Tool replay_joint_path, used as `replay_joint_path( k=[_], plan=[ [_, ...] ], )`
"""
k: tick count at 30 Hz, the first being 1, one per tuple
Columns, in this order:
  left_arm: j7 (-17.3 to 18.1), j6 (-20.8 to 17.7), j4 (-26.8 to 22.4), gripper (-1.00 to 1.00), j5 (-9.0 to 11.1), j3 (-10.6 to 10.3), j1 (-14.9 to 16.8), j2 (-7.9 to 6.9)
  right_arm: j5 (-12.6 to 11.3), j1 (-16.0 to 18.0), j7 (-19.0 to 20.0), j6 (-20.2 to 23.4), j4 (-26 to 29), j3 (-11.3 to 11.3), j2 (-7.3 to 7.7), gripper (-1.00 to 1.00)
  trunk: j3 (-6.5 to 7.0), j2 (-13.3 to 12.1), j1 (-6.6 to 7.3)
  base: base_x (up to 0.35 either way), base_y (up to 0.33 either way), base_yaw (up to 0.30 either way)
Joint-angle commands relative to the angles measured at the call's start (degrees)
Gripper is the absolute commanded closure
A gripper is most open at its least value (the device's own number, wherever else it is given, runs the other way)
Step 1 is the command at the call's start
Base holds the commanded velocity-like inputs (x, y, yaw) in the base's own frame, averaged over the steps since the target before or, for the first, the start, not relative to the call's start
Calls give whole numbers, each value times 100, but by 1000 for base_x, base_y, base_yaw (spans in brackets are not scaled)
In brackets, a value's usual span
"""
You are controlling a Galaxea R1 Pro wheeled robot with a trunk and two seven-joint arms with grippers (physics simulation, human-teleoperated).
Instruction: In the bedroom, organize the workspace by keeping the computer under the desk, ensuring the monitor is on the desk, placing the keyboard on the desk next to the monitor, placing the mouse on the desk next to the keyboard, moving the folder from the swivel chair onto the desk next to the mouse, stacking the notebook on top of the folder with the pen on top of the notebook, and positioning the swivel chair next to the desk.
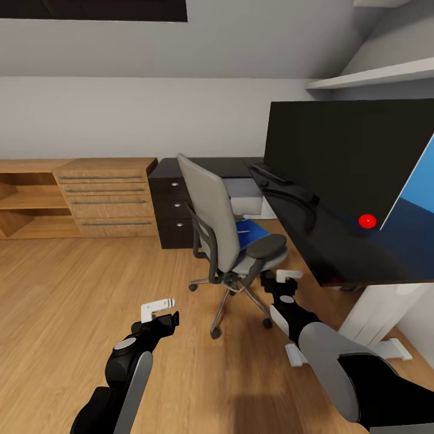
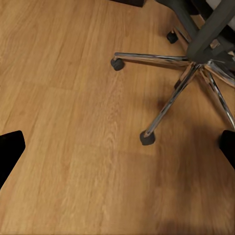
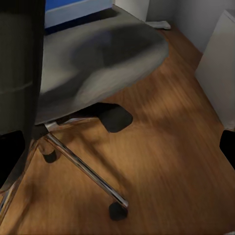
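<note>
Swivel chair [image 1: 220, 232] backrest faces the robot, blue folder [image 1: 248, 232] on seat (partly hidden); left gripper [image 1: 161, 310] and right gripper [image 1: 287, 284] both open, empty.

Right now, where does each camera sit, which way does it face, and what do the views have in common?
Head view: on the head, looking forward and down at the swivel chair, folder on its seat, desk and monitor; both arms show, left gripper, right gripper.
Left wrist view: by the left gripper, facing the floor and chair base; dark fingers at the edges.
Right wrist view: by the right gripper, facing the chair seat and base.
Shared: all three show the chair's chrome base.
</note>
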State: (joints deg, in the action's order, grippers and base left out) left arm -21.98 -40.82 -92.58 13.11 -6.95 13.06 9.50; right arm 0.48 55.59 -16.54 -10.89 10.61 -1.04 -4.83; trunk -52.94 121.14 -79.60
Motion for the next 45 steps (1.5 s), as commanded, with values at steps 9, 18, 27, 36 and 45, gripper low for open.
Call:
replay_joint_path(
  k=[9,18,27,36,45],
  plan=[
    [-60,-14,-6,-100,60,0,4,0,4,5,-31,-66,0,-11,3,-100,-167,365,-197,0,0,0],
    [-67,-14,-6,-100,60,1,4,0,4,2,-38,-451,-5,-10,9,-100,-329,726,-395,0,0,0],
    [-69,-14,4,-100,60,1,4,0,26,-20,-33,-1599,-15,-19,17,-100,-490,1087,-593,0,0,0],
    [-61,-12,94,-100,65,-4,4,0,26,-22,-55,-1709,-12,-19,11,-100,-544,1207,-659,0,0,0],
    [-30,-6,336,-100,59,-14,4,0,31,-22,-70,-1795,4,-19,9,-100,-544,1207,-659,21,0,0]
  ],
)
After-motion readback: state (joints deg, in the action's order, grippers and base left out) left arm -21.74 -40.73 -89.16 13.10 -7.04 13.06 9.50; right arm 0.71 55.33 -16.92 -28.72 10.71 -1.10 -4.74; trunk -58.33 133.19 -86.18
